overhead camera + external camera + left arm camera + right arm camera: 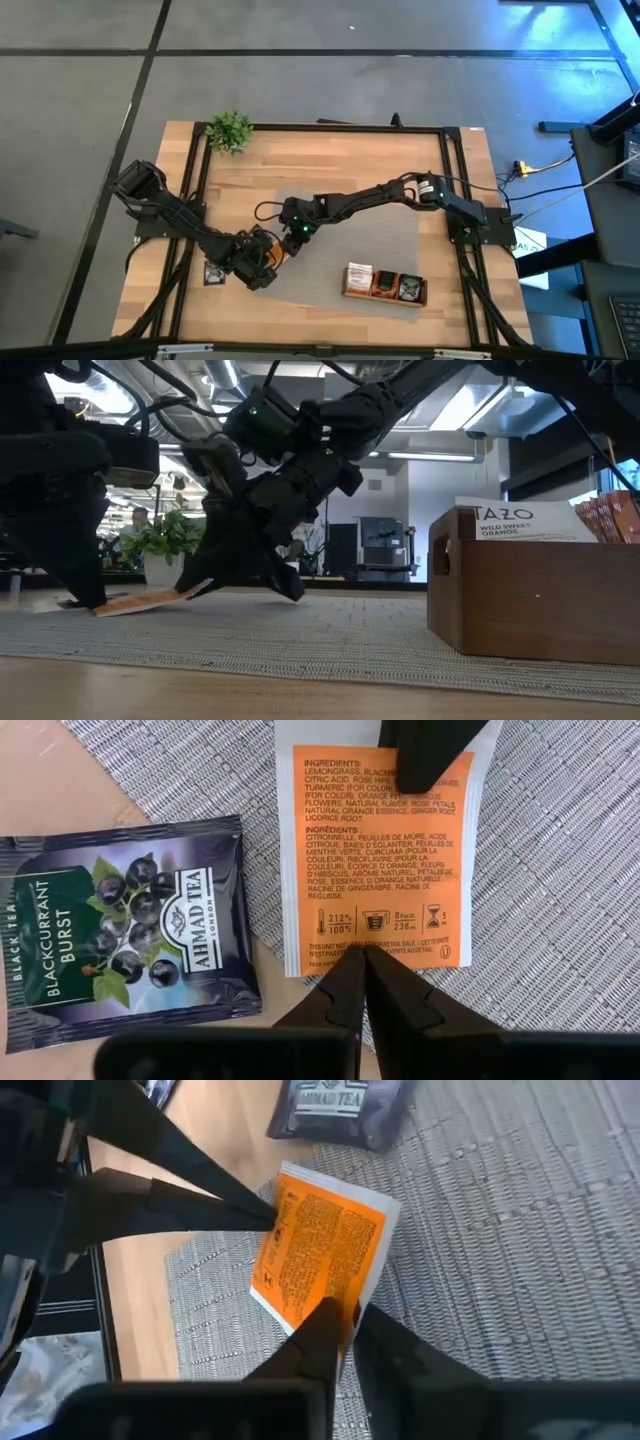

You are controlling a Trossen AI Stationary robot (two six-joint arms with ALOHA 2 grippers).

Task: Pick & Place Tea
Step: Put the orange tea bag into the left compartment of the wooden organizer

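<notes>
An orange tea sachet with a white border [380, 860] lies printed side up over the grey mat [380, 235], held between both grippers. My left gripper [362, 958] is shut at one of its edges. My right gripper [345, 1320] is shut on the opposite edge. In the high view they meet at the mat's left part, left gripper [262, 264] and right gripper [291, 240]. A black blackcurrant tea sachet [125, 935] lies flat beside them, partly on the mat, partly on bare wood. My left gripper pinches the sachet's white border [350, 958] at the middle of one short edge between its two fingertips, coming steeply from above. That end sits low, at the mat [105, 608]. My right gripper pinches the opposite short edge [325, 1308], one finger over the printed face, the other under it, slanting down from the table's right. That end [200, 586] is raised off the mat, so the sachet tilts.
A wooden tray [385, 283] stands on the mat's near right, holding more sachets [520, 520]. It looms at the right [530, 600] in the low view. A small potted plant [230, 130] sits at the far left corner.
</notes>
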